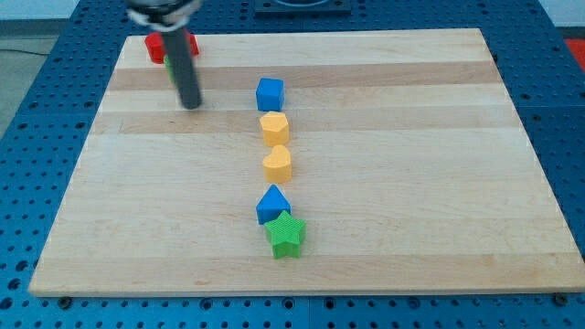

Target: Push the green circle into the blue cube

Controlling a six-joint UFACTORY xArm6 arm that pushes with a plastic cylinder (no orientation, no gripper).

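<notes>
Now a pale wooden board [384, 228] lies on a blue perforated table [37, 137], and the blue cube [270, 93] heads a column: below it sit a yellow hexagon [274, 127], a yellow heart [278, 164], a blue triangle [272, 204] and a green star [286, 235]. Left of the cube, well apart, my tip [191, 104] rests on bare wood, with no claw to open or hold anything. Up-left of the cube, a red block [158, 47] sits behind the rod with a sliver of green [171, 64], perhaps the green circle.

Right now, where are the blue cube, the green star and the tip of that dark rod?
blue cube [270, 93], camera view, its top face.
green star [286, 235], camera view, its top centre.
my tip [191, 104], camera view, the rod's very end.
</notes>
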